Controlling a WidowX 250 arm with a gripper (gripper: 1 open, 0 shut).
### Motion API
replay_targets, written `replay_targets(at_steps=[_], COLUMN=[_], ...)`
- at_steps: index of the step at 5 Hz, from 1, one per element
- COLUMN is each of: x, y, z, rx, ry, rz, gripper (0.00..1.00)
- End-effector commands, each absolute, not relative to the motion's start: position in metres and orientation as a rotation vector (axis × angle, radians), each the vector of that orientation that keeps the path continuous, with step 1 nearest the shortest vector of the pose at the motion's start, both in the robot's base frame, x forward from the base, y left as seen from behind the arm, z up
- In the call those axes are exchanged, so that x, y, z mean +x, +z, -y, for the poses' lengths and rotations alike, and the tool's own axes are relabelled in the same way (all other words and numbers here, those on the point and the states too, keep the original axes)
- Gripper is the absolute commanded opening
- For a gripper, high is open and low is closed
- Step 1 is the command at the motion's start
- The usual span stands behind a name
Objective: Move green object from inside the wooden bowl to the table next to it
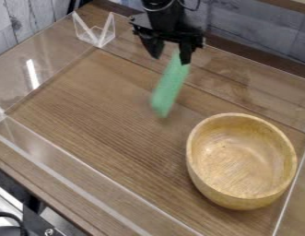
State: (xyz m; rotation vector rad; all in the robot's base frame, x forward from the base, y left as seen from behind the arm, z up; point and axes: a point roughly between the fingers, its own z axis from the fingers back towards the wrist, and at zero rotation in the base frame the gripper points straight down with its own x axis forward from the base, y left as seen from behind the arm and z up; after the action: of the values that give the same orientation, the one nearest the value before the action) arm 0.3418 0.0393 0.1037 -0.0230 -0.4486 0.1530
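Landmark: bowl (240, 161). Beyond its rim, toward the table's (99, 111) far side, 1 green block (170, 88) appears blurred, outside the bowl. Probably light, stiff; grip mid-length across the narrow sides. Claw (173, 57): fingers spread, holding nothing.

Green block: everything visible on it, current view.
The green block is elongated, plain and mid-green, apparently matte, with no markings visible. It looks blurred, especially at its lower end. It shows outside the wooden bowl, up and to the left of it in the image, below the open jaws. Its long axis slants from upper right to lower left. Whether it touches the table or a jaw, I can't tell.
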Motion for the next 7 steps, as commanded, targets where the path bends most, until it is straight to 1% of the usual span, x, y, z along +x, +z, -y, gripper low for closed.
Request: replay_targets(at_steps=[1, 3, 4, 5, 6, 7], x=[0.36, 0.345, 0.347, 0.348, 0.347, 0.348], y=[0.126, 0.086, 0.071, 0.06, 0.066, 0.086], z=[-0.048, -0.015, -0.003, 0.006, -0.002, -0.016], rx=[-0.021, 0.005, 0.024, 0.041, 0.043, 0.031], ry=[0.139, 0.163, 0.188, 0.22, 0.228, 0.263], rz=[0.506, 0.489, 0.478, 0.473, 0.473, 0.487], gripper=[1.0, 1.0, 1.0, 0.0, 0.0, 0.0])
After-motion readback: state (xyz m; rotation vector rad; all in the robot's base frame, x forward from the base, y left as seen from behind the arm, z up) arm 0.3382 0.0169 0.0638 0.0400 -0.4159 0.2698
